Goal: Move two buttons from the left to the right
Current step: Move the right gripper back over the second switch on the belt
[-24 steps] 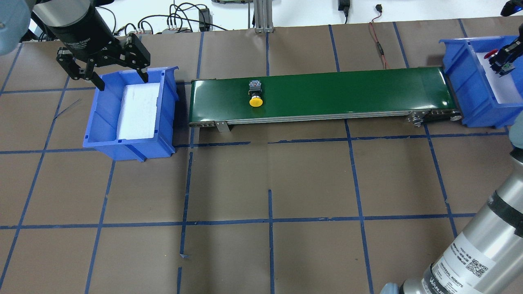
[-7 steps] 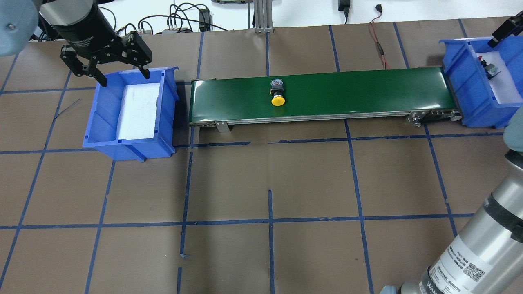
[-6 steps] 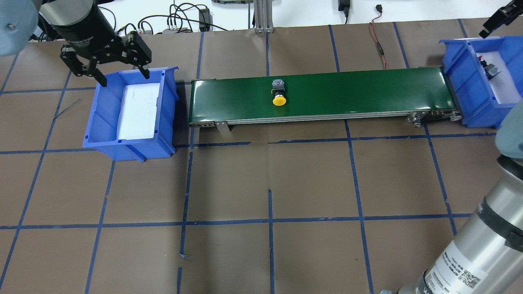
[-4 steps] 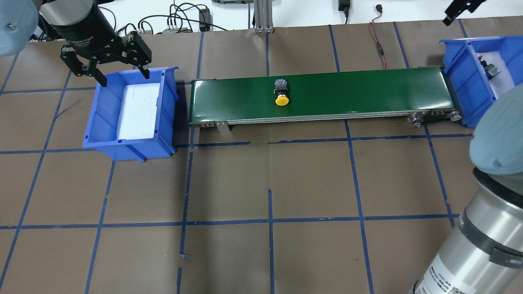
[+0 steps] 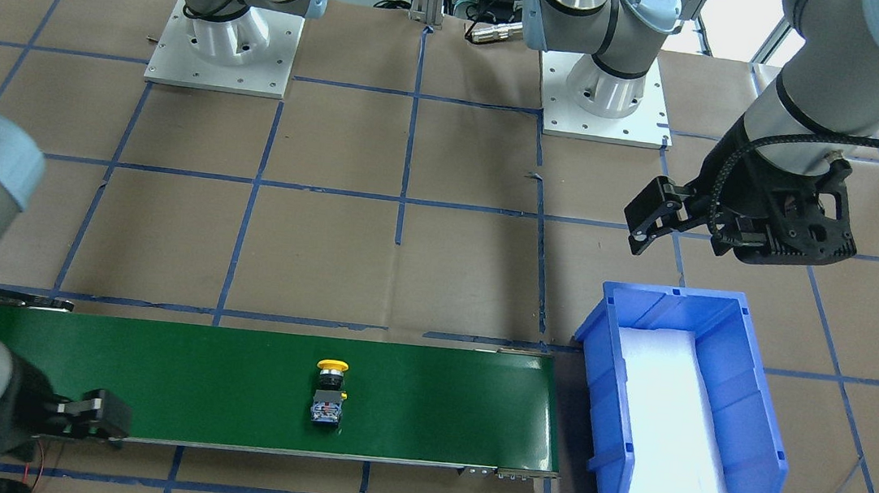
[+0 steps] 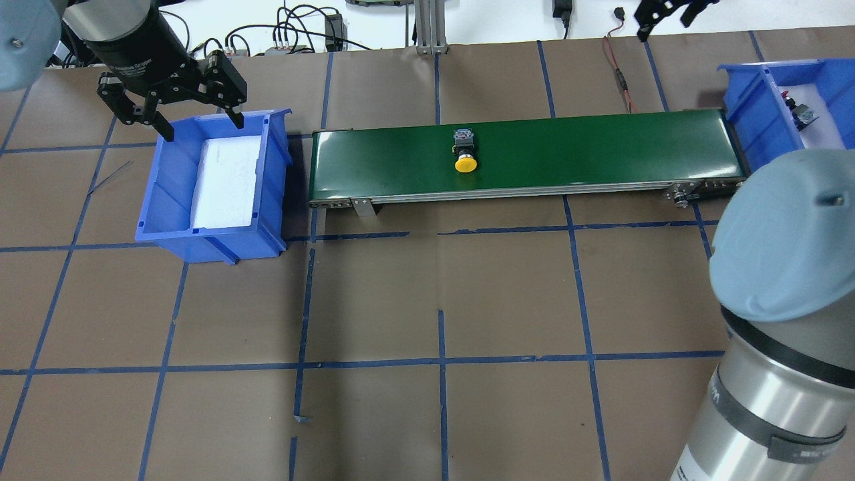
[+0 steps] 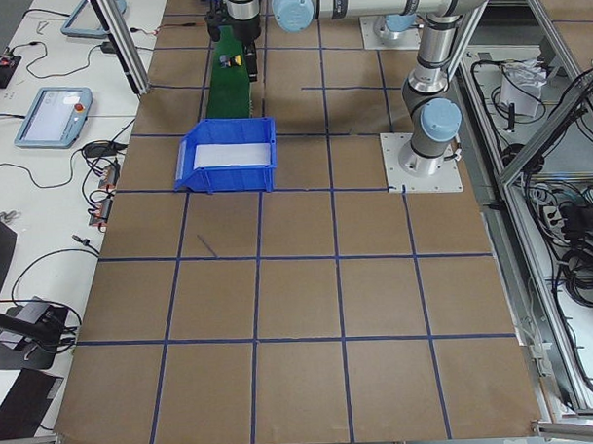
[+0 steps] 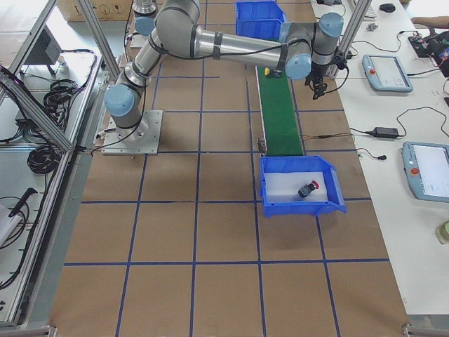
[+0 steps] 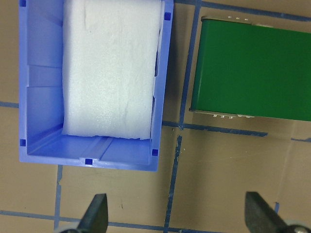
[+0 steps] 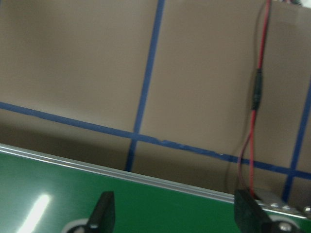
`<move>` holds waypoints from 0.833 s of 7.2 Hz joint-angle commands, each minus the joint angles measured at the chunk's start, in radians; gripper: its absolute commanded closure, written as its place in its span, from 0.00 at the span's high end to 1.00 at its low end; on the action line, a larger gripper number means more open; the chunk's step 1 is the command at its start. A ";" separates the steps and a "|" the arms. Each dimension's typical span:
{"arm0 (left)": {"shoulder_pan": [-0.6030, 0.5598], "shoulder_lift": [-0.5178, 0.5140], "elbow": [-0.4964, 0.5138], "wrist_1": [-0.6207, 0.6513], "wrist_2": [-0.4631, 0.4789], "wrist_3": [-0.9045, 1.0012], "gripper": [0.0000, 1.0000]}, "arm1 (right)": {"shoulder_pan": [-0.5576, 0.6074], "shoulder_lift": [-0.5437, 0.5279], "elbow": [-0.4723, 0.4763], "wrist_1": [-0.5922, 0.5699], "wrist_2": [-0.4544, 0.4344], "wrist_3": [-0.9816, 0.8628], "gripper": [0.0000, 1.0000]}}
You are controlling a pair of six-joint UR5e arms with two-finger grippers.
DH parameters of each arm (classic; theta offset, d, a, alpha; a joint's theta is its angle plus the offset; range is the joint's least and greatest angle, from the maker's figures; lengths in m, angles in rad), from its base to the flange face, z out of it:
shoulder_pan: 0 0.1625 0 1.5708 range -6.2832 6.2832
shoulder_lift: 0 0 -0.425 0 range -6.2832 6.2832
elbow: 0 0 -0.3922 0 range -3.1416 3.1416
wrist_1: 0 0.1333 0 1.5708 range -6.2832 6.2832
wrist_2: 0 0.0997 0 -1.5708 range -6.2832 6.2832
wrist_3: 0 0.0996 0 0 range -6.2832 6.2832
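Note:
The yellow button lies on its side on the green conveyor belt, a little left of mid-length, also seen as the yellow button. The red button rests on white foam in the right blue bin, clear of any gripper. My left gripper hangs open and empty over the far rim of the left blue bin, whose foam pad is bare. My right gripper is open and empty beyond the belt's far edge, near its right end; in the wrist view the right gripper spans only belt and table.
A red-and-black cable runs across the table behind the belt's right end. My right arm's elbow covers the front right corner and part of the right bin. Cables and a metal post line the far edge.
The belt carried the yellow button to the right. My right gripper let go of the red button in the right bin, then rose and swung left beyond the belt. The left gripper barely moved.

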 commanded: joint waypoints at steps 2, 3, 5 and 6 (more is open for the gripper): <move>0.000 -0.003 -0.002 0.002 -0.002 0.005 0.99 | 0.109 -0.004 0.087 -0.024 0.001 0.274 0.87; 0.000 -0.003 -0.002 0.002 -0.002 0.036 1.00 | 0.117 -0.013 0.102 -0.033 0.001 0.278 0.86; 0.000 0.003 -0.005 0.003 0.000 0.090 1.00 | 0.170 -0.026 0.182 -0.103 -0.003 0.330 0.85; 0.000 -0.003 -0.003 0.005 0.002 0.094 1.00 | 0.178 -0.047 0.229 -0.137 -0.006 0.331 0.85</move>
